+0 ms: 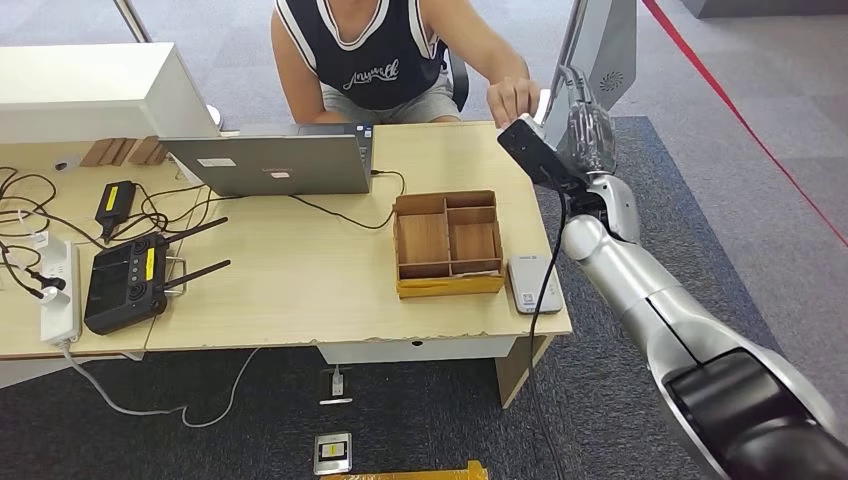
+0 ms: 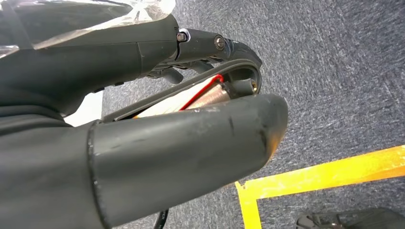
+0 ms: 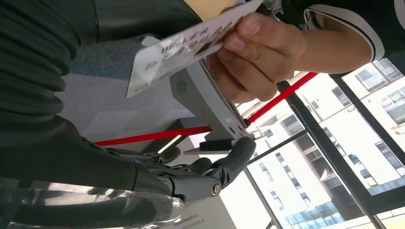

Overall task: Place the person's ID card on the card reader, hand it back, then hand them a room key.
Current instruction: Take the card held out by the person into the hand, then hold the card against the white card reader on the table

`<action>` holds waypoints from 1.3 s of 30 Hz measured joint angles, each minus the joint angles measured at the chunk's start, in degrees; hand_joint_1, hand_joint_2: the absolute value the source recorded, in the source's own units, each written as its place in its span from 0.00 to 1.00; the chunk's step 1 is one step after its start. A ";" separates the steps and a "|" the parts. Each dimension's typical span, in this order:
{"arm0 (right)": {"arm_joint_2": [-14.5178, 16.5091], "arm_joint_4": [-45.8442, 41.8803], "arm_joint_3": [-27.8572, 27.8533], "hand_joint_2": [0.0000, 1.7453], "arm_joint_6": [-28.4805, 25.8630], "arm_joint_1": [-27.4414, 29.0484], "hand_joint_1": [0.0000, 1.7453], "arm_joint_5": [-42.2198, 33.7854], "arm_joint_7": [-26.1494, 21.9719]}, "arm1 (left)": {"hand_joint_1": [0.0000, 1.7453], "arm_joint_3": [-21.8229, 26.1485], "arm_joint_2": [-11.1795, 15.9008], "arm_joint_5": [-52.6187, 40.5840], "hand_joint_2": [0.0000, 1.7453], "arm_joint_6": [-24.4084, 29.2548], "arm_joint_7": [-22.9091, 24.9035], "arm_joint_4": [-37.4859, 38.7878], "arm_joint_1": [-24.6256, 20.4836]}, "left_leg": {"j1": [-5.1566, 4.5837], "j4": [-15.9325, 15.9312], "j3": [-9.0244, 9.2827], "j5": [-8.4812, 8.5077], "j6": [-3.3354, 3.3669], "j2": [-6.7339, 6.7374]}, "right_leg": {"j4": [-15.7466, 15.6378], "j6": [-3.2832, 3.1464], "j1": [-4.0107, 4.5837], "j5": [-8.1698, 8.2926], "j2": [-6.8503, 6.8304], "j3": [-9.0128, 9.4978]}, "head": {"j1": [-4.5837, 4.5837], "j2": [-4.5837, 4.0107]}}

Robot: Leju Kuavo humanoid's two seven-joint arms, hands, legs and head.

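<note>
Handover is taking place at the far right corner of the desk [image 1: 300, 290]. The right hand [image 1: 588, 135] is reaching up and forward to the person's hand [image 1: 512, 98], which is pinching the ID card [image 3: 191, 45] by one end so that the other end is projecting toward the robot. In the right wrist view the card is lying beside the thumb while the darker fingers [image 3: 229, 162] are standing apart from it with nothing between them; the card is judged not yet gripped.

The card reader [image 1: 530, 283] is lying flat near the desk's right front corner, just beside the tray [image 1: 446, 245], placing it within short reach below the raised arm. The laptop [image 1: 270, 165] and controller [image 1: 125, 283] are sitting well apart on the left, so the path down to the reader is judged open. Caution: the reader is close to the desk edge, and the tray wall is bounding it on the other side, leaving little lateral room.

The left hand [image 2: 191, 114] is hanging over the carpet; its fingers are closed together on a flat red-edged card, possibly the room key.
</note>
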 joint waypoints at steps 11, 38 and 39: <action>0.79 0.92 0.16 1.00 0.08 -0.29 1.00 -0.71 -0.60 | 0.00 0.00 -0.40 0.00 0.00 0.18 0.17 0.01 0.05 | 0.00 0.00 0.00 0.00 0.00 0.00 | 0.00 0.00 0.00 0.00 0.00 -0.01 | 0.01 0.00; -4.32 -4.33 -1.27 1.00 1.61 7.23 1.00 -0.29 4.48 | 0.00 -0.33 -0.71 -0.46 0.00 0.54 0.06 0.01 0.12 | -0.01 0.02 0.02 -0.01 0.01 0.00 | -0.03 0.00 -0.01 0.00 0.01 -0.01 | 0.00 0.00; -4.68 -4.62 -1.47 1.00 1.73 7.95 1.00 -0.52 4.54 | 0.00 -0.33 -0.71 -0.30 0.00 0.54 0.14 0.02 0.12 | -0.01 0.02 0.01 -0.02 0.01 0.00 | -0.03 0.00 -0.01 0.00 0.01 -0.01 | 0.01 0.00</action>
